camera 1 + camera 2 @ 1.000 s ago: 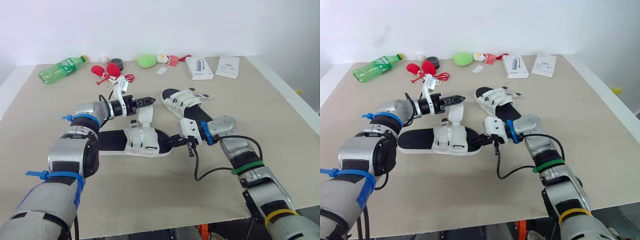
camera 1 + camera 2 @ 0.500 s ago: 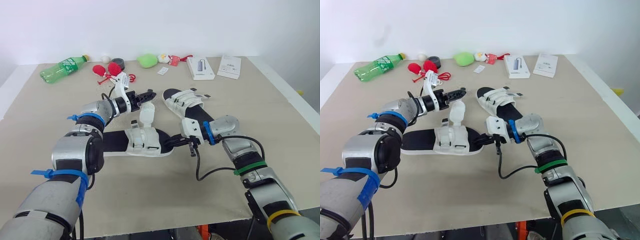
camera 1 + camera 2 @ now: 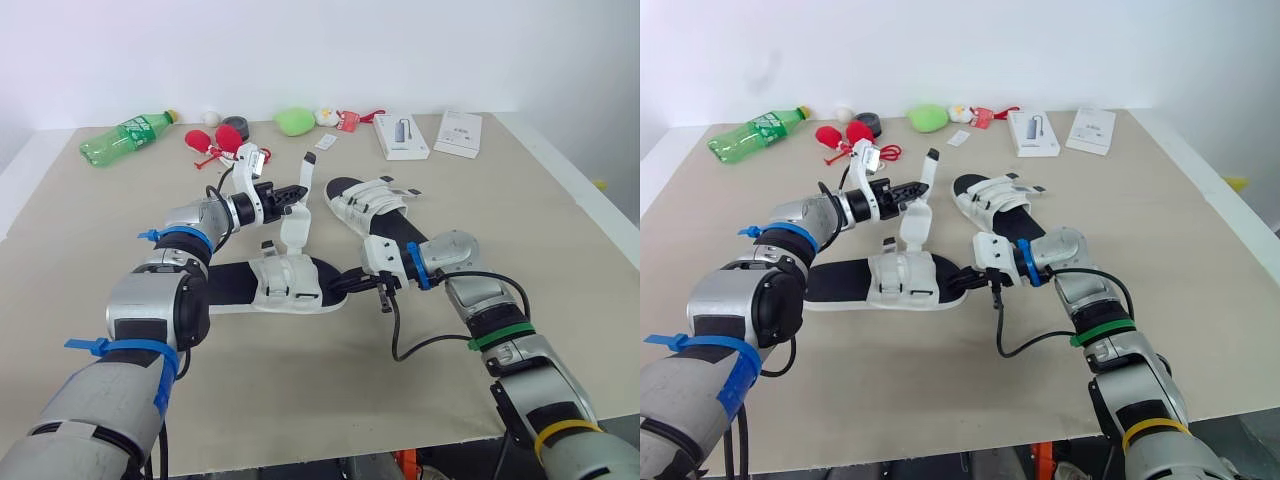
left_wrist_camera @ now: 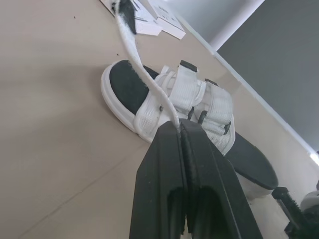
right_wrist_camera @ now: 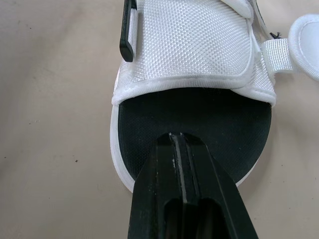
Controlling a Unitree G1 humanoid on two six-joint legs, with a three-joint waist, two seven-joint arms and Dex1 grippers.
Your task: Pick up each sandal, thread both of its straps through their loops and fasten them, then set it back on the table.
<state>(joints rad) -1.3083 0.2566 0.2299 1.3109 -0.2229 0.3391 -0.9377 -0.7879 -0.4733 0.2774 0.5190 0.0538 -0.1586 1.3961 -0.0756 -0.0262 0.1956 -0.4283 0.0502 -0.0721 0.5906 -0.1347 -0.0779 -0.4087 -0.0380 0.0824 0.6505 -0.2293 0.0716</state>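
The near white sandal [image 3: 270, 281] lies flat on the table with its black footbed showing. My left gripper [image 3: 293, 192] hovers above it, shut on the sandal's loose white strap [image 4: 137, 59]. The strap's black tip [image 3: 308, 163] sticks up past the fingers. My right gripper [image 3: 345, 284] is shut, and its fingertips [image 5: 178, 137] press on the toe end of the same sandal's footbed. The second sandal [image 3: 375, 209] lies just behind, between the two arms, with its straps across the top.
Along the far edge lie a green bottle [image 3: 125, 137], red soft toys [image 3: 225, 140], a green object [image 3: 292, 121] and two white boxes [image 3: 398, 135] [image 3: 455, 132]. A black cable [image 3: 420, 345] loops beside my right forearm. The table's right edge [image 3: 590, 215] is well away from both grippers.
My left gripper has shut on the strap and pulled it up, so the black tip now points upward. The right gripper has stayed on the sandal's toe.
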